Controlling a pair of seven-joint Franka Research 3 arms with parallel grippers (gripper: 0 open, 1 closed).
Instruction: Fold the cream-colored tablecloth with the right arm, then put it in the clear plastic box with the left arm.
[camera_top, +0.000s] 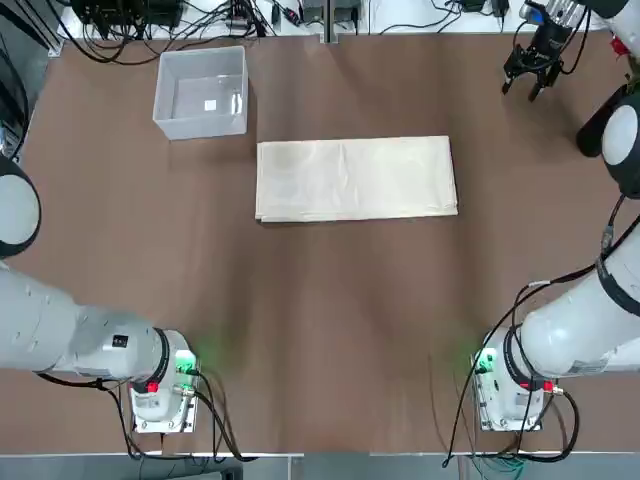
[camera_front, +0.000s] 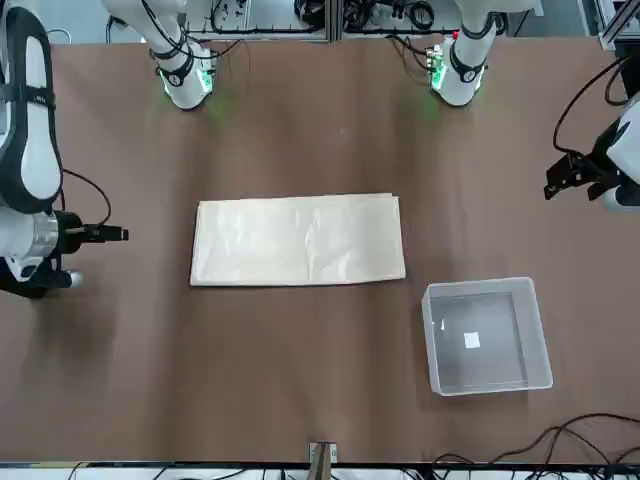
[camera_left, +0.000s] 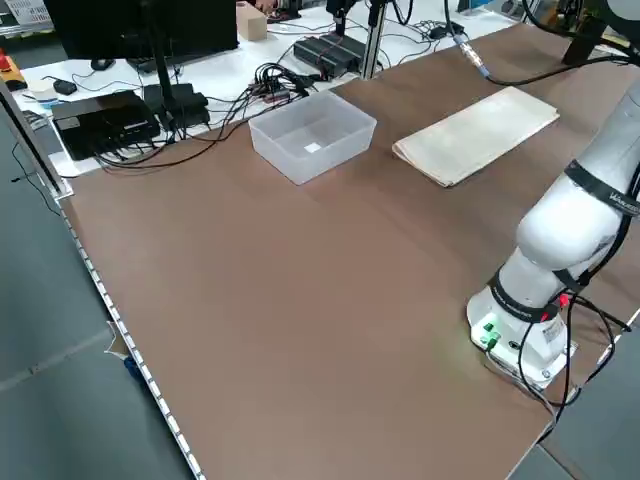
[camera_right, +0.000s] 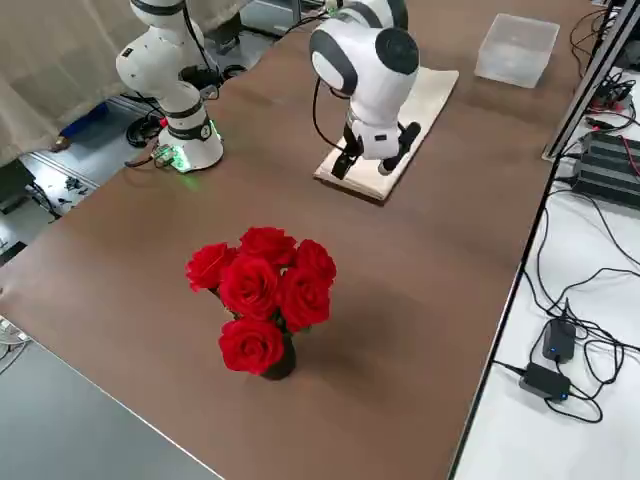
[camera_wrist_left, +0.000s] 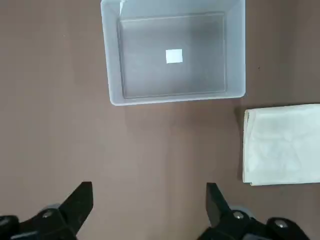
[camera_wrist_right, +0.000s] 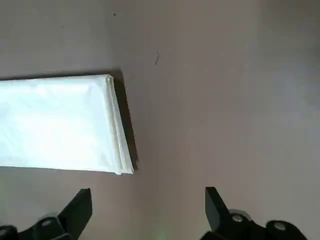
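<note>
Cloth (camera_top: 356, 180) folded flat on desk (camera_top: 330, 330), box (camera_top: 202, 94) near its left end. Left hand (camera_wrist_left: 150, 209), right hand (camera_wrist_right: 149, 212) both released, above desk.

Top view: overhead, looks down the robot's way, takes in most of the brown table (camera_top: 330, 330), both arm bases at the bottom. Front view: across the table, faces the robot, shares cloth (camera_front: 298, 240) and plastic box (camera_front: 487, 340) with top. Left side view: raised, diagonal down, box and cloth toward its top. Right side view: raised, diagonal down from the other side, red roses (camera_right: 262, 290) nearest; shares box and cloth. Wrist views: close, down at the table; both share the cloth, left one adds the box.
</note>
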